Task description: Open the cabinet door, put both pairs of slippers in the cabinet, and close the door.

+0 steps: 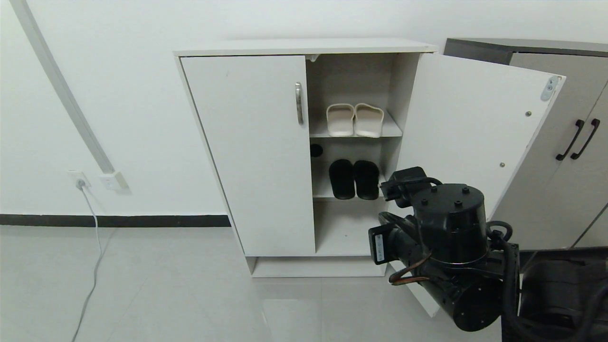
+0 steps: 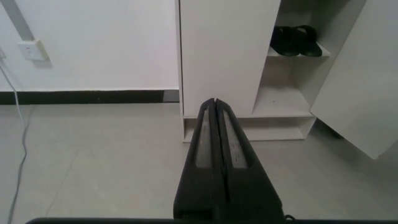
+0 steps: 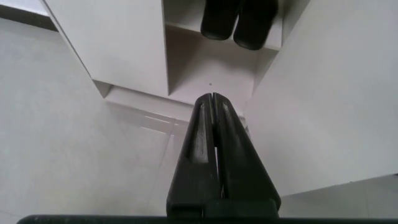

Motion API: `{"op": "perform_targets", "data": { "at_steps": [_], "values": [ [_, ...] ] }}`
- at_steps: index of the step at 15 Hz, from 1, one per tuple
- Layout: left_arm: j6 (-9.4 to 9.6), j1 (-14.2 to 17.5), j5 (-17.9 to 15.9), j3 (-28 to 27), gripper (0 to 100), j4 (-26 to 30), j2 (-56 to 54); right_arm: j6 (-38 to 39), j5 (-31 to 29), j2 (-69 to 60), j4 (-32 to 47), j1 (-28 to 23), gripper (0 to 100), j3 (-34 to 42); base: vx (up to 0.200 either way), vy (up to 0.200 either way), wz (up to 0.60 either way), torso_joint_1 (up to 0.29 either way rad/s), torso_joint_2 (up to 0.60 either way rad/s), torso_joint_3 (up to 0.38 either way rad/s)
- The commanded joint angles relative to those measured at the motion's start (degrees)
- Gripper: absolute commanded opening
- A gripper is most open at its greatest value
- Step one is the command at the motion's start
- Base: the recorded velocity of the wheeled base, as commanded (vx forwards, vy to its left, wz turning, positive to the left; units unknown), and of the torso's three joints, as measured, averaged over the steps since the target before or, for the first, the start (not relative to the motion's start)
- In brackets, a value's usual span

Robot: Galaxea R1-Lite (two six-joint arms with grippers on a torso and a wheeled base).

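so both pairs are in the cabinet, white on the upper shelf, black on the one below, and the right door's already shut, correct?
Not quite: the right door is open, swung wide, as the head view shows. The rest holds: the white slippers sit on the upper shelf and the black slippers on the shelf below, both inside the cabinet.

Our left pincer [image 2: 214, 107] is squeezed shut and holds nothing. Our right pincer [image 3: 213, 99] is shut too. Our right arm [image 1: 449, 237] sits low in front of us.
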Motion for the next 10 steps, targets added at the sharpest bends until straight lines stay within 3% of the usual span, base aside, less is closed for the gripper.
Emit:
{"op": "perform_targets", "data": {
  "at_steps": [1,8,10],
  "values": [
    [-0.01,0.01,0.01,0.01,0,-0.01,0.07,-0.03,-0.05,0.04,0.02,-0.06,0,0.17,0.0,0.0,0.0,0.0,0.0,0.0],
    [-0.01,0.01,0.01,0.01,0,-0.01,0.07,-0.12,-0.05,0.22,0.02,-0.15,0,0.17,0.0,0.0,0.0,0.0,0.0,0.0],
    [-0.01,0.01,0.01,0.01,0,-0.01,0.07,-0.12,-0.05,0.22,0.02,-0.24,0,0.08,0.0,0.0,0.0,-0.005,-0.21,-0.232]
  ]
}}
